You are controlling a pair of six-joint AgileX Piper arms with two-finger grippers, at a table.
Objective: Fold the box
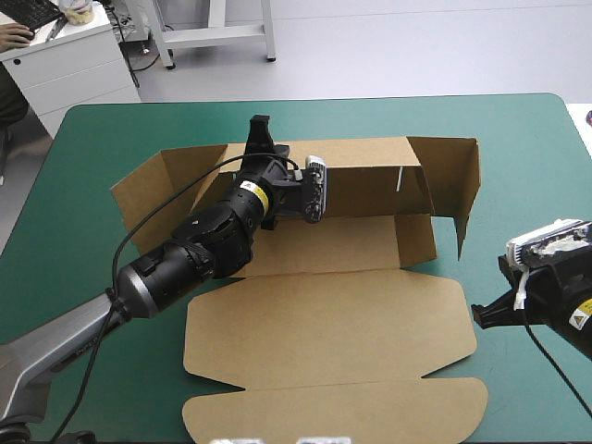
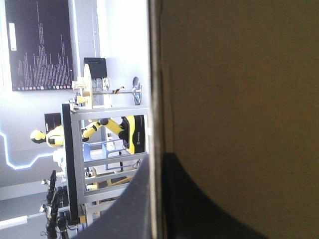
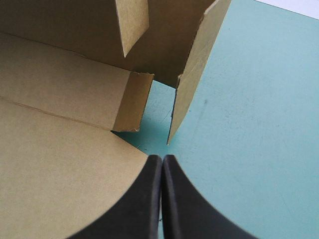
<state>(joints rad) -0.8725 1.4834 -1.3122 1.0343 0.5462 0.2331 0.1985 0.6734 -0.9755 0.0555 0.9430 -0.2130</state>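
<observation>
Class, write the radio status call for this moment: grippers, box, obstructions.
Left gripper shut on the box, far wall. Right gripper shut, empty, by right flap. Lid flat. No obstruction.

**Black arms, yellow marks**

The left arm [image 1: 199, 245] is a chain of rounded, glossy black segments. A yellow ring [image 1: 255, 192] circles it, and farthest from that ring comes a grey link [image 1: 55, 347]. The right arm [image 1: 555, 301] is black with a yellow label [image 1: 583, 318]. The left gripper [image 1: 260, 128] and right gripper [image 3: 162, 159] have smooth black fins.
</observation>
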